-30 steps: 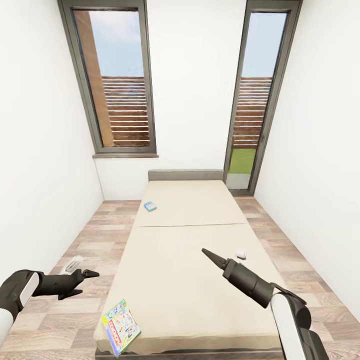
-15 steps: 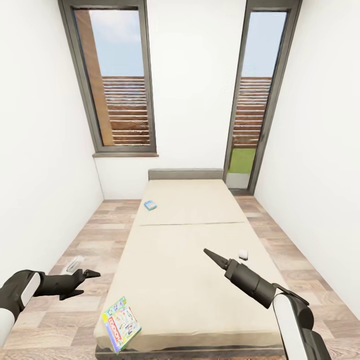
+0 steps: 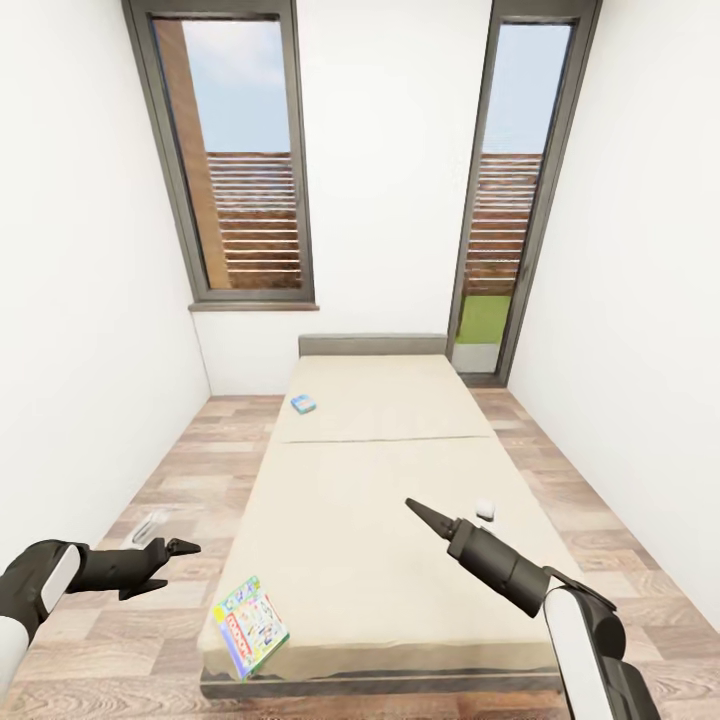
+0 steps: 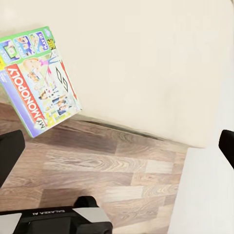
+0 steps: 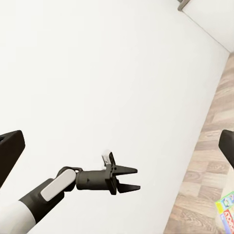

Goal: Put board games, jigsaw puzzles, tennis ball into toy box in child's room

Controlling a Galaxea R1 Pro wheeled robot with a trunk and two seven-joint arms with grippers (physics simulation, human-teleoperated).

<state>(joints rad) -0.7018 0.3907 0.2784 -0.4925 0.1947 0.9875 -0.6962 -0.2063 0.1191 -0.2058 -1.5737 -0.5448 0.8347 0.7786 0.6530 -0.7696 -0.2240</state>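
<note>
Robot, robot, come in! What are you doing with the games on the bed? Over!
Both tools open, empty: left tool, right tool. Monopoly game overhangs bed corner; small blue game far up mattress. Nothing blocking.

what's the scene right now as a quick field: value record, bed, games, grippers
bed: beige mattress, grey headboard by the far wall
Monopoly board game: on the bed's near left corner, overhanging the edge
small blue board game: flat on the bed, far left part
left gripper: open, empty, over the floor left of the bed
right gripper: over the mattress, state unclear
</note>
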